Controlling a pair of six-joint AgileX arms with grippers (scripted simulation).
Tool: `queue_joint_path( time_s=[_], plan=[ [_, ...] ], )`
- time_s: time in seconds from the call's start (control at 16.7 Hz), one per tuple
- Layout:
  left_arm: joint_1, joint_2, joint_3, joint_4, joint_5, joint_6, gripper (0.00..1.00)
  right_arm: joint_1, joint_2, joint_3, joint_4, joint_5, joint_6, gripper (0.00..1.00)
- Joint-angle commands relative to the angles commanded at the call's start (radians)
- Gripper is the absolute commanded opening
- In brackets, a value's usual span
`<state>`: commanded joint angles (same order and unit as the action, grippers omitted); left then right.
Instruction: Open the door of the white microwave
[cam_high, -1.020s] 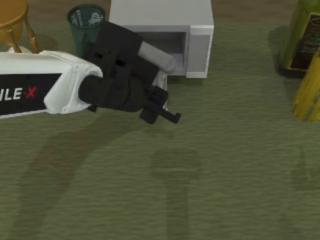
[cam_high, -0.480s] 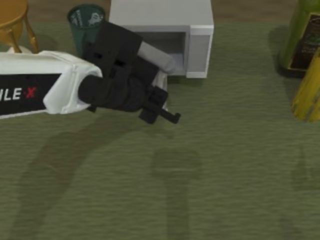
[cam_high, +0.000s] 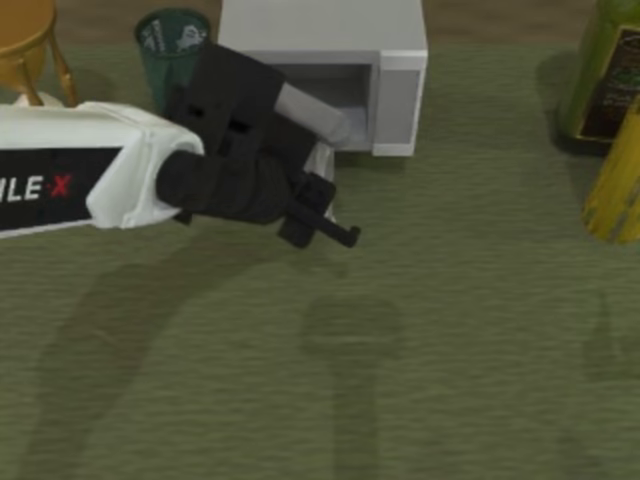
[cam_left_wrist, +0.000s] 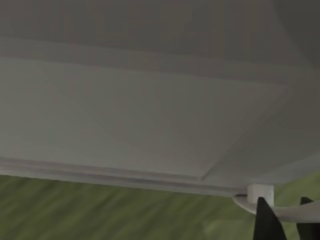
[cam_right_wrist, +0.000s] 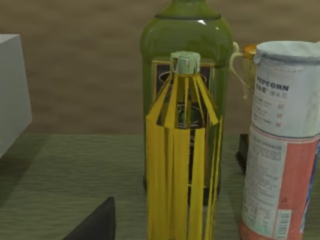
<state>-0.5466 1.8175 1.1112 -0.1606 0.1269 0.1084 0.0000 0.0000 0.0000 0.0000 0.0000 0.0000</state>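
The white microwave (cam_high: 320, 30) stands at the back of the table, its grey cavity (cam_high: 338, 85) showing. Its door (cam_high: 312, 112) is swung out toward the left and is mostly hidden under my left arm. In the left wrist view the door (cam_left_wrist: 140, 110) fills the picture, with its slim white handle (cam_left_wrist: 295, 212) at the edge. My left gripper (cam_high: 330, 215) (cam_left_wrist: 287, 225) is shut on that handle, one dark fingertip on each side of the bar. My right gripper (cam_right_wrist: 95, 225) is out of the top view, parked at the right and open.
A green cup (cam_high: 172, 45) stands just left of the microwave, and a wooden stool (cam_high: 25, 40) is at the back left. At the right edge are a green bottle (cam_high: 600, 70) (cam_right_wrist: 187, 40), a yellow slatted object (cam_high: 615, 185) (cam_right_wrist: 182, 165) and a popcorn can (cam_right_wrist: 282, 140).
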Motion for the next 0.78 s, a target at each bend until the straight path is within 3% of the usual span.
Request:
queue_joint_path(
  time_s=[0.78],
  plan=[
    [0.026, -0.019, -0.023, -0.006, 0.051, 0.061, 0.0, 0.0, 0.0, 0.0, 0.0, 0.0, 0.0, 1.0]
  ],
)
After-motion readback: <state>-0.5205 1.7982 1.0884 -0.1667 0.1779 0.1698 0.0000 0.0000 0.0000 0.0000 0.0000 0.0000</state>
